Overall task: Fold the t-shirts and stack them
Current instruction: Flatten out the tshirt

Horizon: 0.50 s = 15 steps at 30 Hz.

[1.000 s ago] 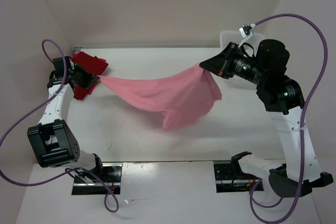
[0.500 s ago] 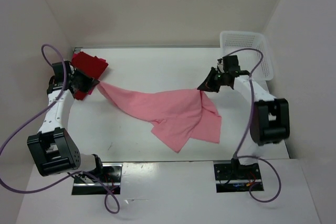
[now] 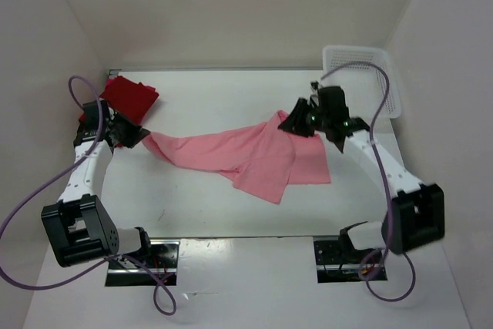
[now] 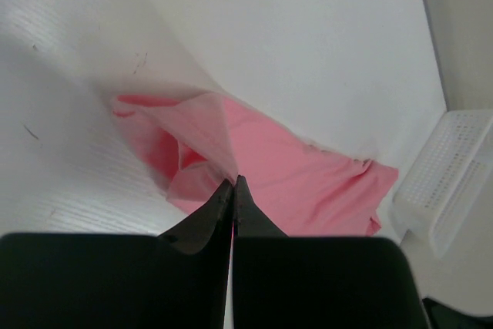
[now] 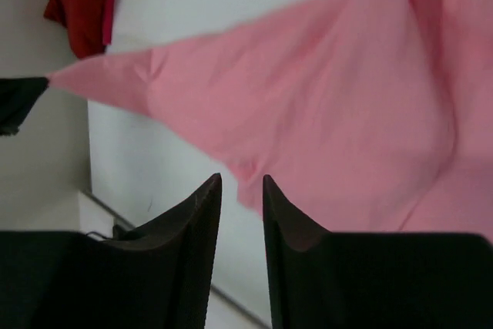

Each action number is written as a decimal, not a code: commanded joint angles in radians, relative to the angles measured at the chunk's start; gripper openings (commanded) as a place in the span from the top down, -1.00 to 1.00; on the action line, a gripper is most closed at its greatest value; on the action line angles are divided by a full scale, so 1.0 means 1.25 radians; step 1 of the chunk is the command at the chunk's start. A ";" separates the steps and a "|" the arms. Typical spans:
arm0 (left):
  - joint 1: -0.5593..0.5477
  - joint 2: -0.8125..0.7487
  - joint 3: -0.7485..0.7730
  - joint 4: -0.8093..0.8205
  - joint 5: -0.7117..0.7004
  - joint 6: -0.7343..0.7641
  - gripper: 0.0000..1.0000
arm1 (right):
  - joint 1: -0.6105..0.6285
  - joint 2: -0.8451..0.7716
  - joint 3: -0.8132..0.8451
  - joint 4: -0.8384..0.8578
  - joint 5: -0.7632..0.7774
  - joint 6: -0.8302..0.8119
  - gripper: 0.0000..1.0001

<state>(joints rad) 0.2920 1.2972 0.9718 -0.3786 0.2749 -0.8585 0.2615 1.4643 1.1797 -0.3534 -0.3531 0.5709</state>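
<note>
The light pink t-shirt is now lying rumpled across the middle of the counter. A second ago it was hanging stretched in the air between your two arms. Your right claw has let go and is closing again: its jaws are standing apart with no cloth between them, and it is hovering just over the shirt's right edge. Your left claw is keeping its pinch on the shirt's left corner, so that end is pulling into a point toward the rear left. There the folded red shirts are sitting; from above it is hard to tell whether that pile is one shirt or two. The white mesh basket is standing well apart at the rear right. So you are moving from the carry into laying out, and the folding is not yet begun: the near hem is doubling over itself and needs flattening first.
</note>
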 commanded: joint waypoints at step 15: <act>-0.089 -0.007 -0.050 -0.017 0.013 0.052 1.00 | 0.161 -0.255 -0.589 0.056 0.042 0.325 0.08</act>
<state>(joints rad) 0.1917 1.2949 0.9146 -0.4084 0.2749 -0.8127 0.4561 1.1011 0.4683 -0.3794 -0.3176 0.9203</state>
